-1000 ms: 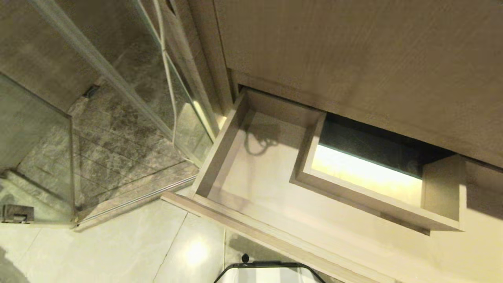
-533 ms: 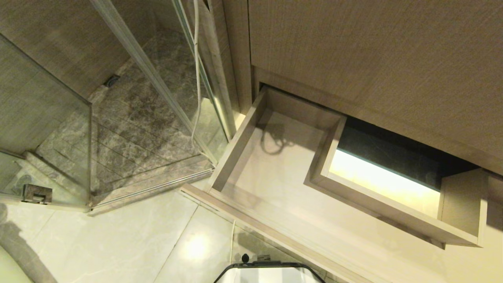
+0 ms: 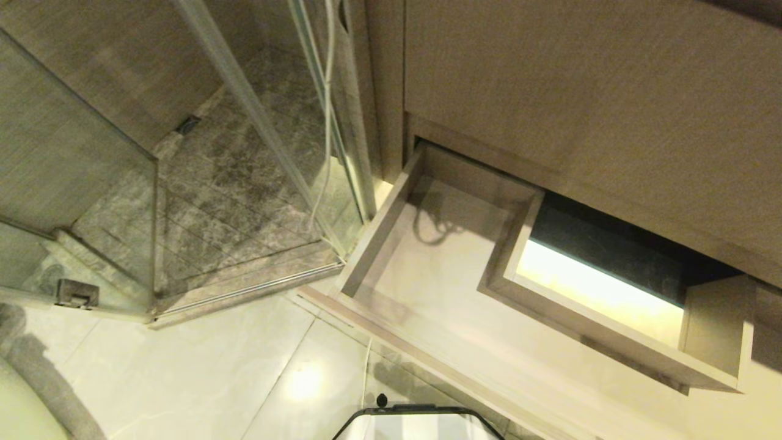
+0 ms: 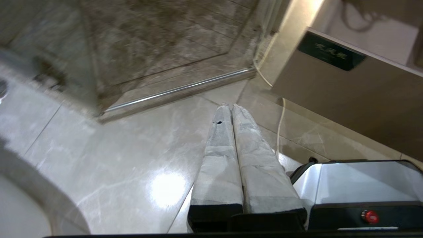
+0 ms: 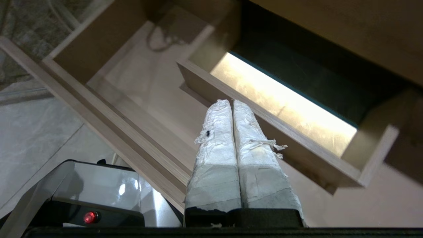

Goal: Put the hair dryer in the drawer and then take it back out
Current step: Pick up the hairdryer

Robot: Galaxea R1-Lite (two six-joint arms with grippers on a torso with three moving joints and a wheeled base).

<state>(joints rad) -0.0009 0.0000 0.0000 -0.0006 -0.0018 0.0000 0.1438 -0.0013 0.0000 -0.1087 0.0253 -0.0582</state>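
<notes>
From the head view, the drawer (image 3: 464, 287) stands pulled out under the wood panel (image 3: 580, 91), beside the glass shower door (image 3: 244, 122). Its pale floor is bare; the hair dryer shows nowhere, and only a cord-like shadow falls in the back corner.

In the left wrist view, the left end effector (image 4: 230, 105) hangs clenched and empty over the floor tiles (image 4: 115, 148). A dark label (image 4: 330, 55) on the drawer front carries writing too small to read.

In the right wrist view, the right end effector (image 5: 231, 101) is clenched on nothing above the drawer's boxed cut-out (image 5: 284, 99), probably parked.
</notes>
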